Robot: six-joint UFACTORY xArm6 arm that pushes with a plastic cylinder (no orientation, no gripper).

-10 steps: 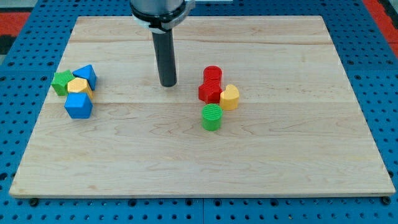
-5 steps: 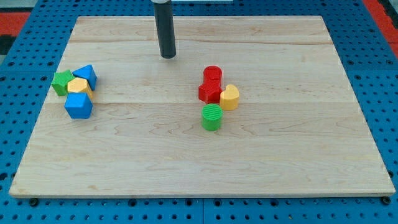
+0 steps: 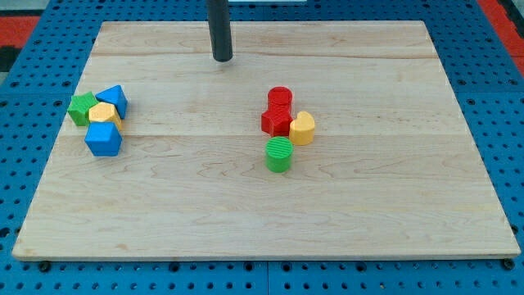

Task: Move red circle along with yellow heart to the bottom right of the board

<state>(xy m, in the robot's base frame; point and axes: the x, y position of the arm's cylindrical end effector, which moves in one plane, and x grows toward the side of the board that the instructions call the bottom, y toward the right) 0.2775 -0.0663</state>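
Note:
The red circle (image 3: 280,97) stands a little right of the board's middle. Just below it, touching, is a second red block (image 3: 277,121) whose shape I cannot make out. The yellow heart (image 3: 302,128) sits against that red block's right side. A green circle (image 3: 279,153) stands just below the red pair. My tip (image 3: 222,58) rests near the view's top, up and to the left of the red circle, apart from every block.
A cluster at the view's left holds a green block (image 3: 82,107), a blue triangle-like block (image 3: 113,99), a yellow block (image 3: 104,114) and a blue block (image 3: 103,138). The wooden board (image 3: 393,205) lies on a blue pegboard.
My tip has moved toward the view's top, away from the blocks. No block has moved.

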